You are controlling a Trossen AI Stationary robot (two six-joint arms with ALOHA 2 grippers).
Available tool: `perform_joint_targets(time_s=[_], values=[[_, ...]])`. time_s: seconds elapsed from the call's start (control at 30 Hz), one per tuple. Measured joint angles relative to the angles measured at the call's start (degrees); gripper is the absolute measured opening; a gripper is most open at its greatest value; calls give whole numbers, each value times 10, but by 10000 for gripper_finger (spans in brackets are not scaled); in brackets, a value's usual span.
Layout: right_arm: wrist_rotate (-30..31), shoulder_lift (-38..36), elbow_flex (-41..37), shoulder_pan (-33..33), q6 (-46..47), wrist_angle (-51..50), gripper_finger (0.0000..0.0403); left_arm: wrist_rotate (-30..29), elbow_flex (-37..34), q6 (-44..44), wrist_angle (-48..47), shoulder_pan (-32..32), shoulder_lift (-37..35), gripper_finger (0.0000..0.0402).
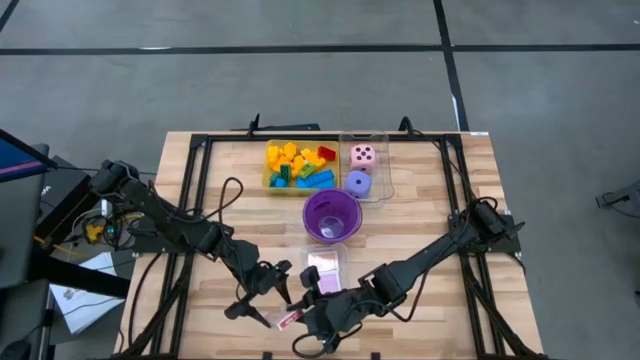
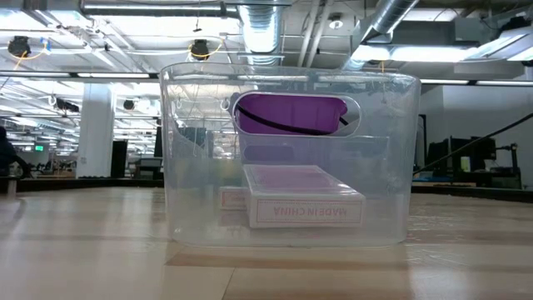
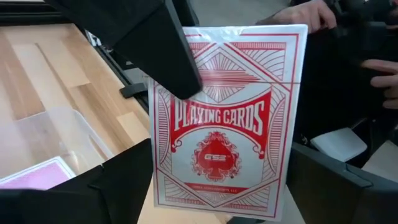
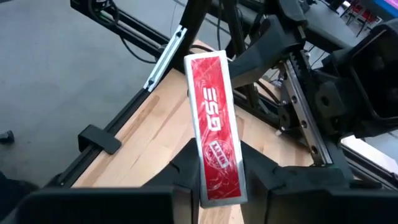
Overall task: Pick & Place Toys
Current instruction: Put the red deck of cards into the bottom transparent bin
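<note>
The red-and-white card deck (image 4: 215,130) sits between the two grippers at the near edge of the tabletop (image 1: 440,200), on the operator side of the clear tray (image 1: 323,266) that already holds a pink-backed deck (image 2: 304,200). In the right wrist view the right gripper (image 4: 219,186) is clenched on the deck's broad faces at its lower end, and the deck's long axis runs straight out from those fingers, standing clear of the wood. In the left wrist view the left gripper (image 3: 180,124) faces the deck's broad printed face with its own two fingers low on either side and one of the right gripper's lying over the upper corner; its jaws appear spread wide, and I cannot tell whether they bear on the deck. By judgement the right arm has just closed on the load and the left is handing it over. The clear tray lies just beyond the deck, between it and the purple cup (image 1: 331,215); farther the same way stand the yellow tray (image 1: 268,180) of bricks (image 1: 297,165) and a second clear tray (image 1: 384,165) holding the pink die (image 1: 363,155) and the purple die (image 1: 358,182). The clear tray's wall and the left arm's fingers are the nearest obstructions to lowering the deck in.
</note>
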Motion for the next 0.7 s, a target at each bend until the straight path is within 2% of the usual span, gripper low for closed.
perform_joint_targets(time_s=[0.17,0.4,0.57,0.7], values=[[7,1,0,9,14,-16,62,-8,1,-7,-35,0,-4,326],[39,0,0,40,103,-128,62,-37,-1,-10,-183,0,-36,325],[48,0,0,63,176,-192,62,-119,0,-14,-279,2,-76,317],[92,-2,0,77,227,-246,62,-194,0,-16,-293,4,-113,307]])
